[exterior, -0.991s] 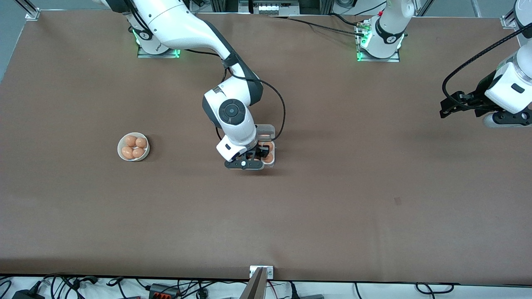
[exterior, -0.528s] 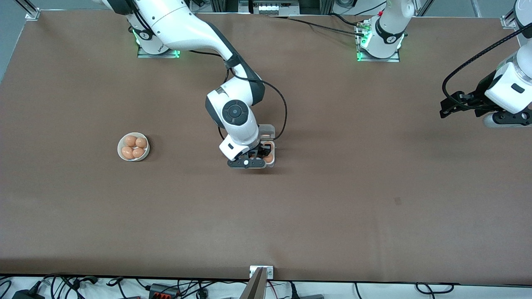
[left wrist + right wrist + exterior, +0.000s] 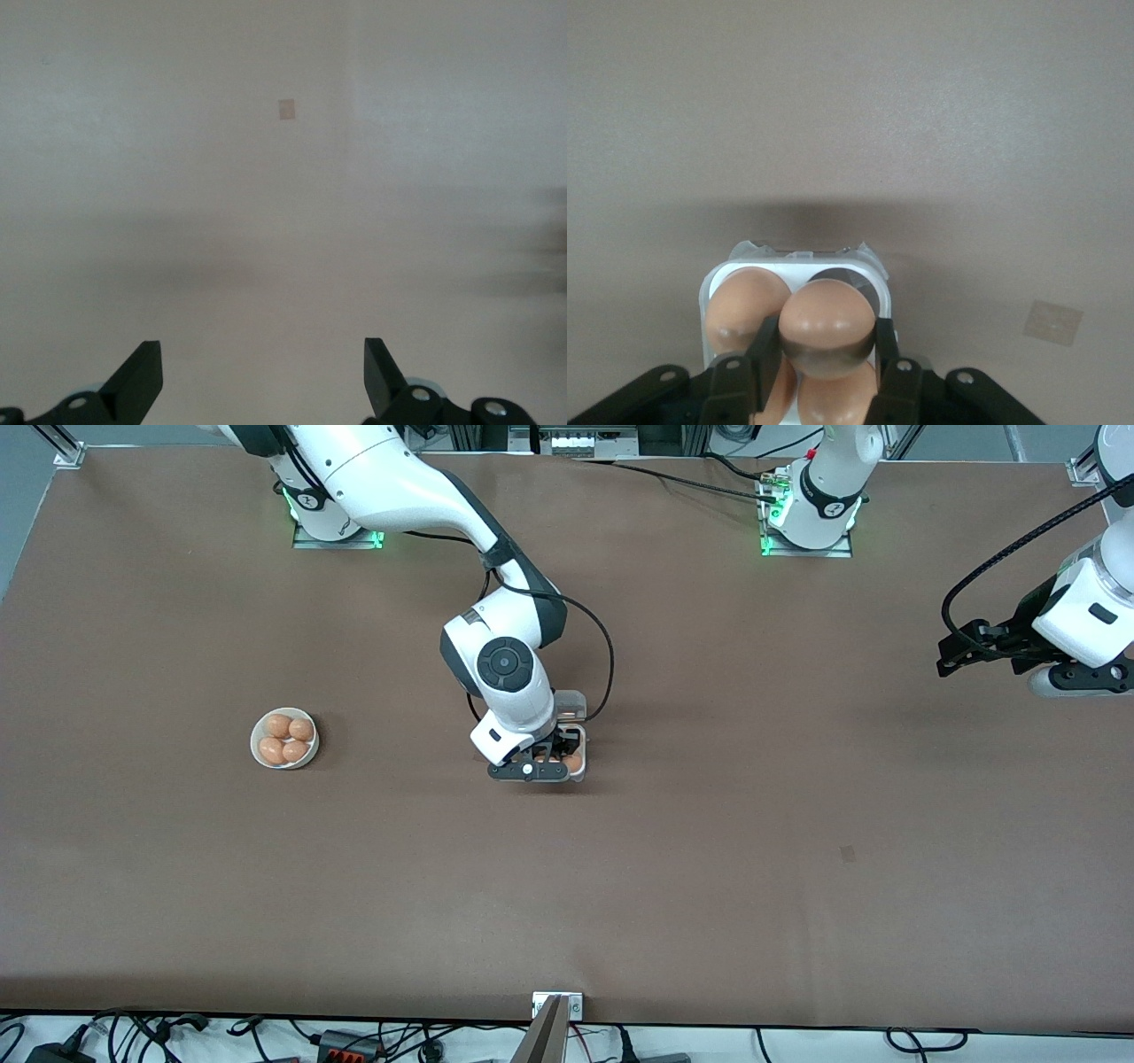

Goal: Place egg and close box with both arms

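Note:
The clear egg box sits mid-table with its lid open toward the robots' bases. My right gripper is over the box, shut on a brown egg between its fingers. The held egg hangs just above the box's cells. In the right wrist view the box's rim shows with other eggs in it. My left gripper waits in the air at the left arm's end of the table, open and empty. It also shows in the left wrist view.
A round white bowl with several brown eggs stands toward the right arm's end of the table. A small tape patch lies on the brown table, nearer the front camera. Cables lie along the table's front edge.
My right gripper has shifted a little toward the left arm's end, carrying the egg farther over the box. The left arm has not moved.

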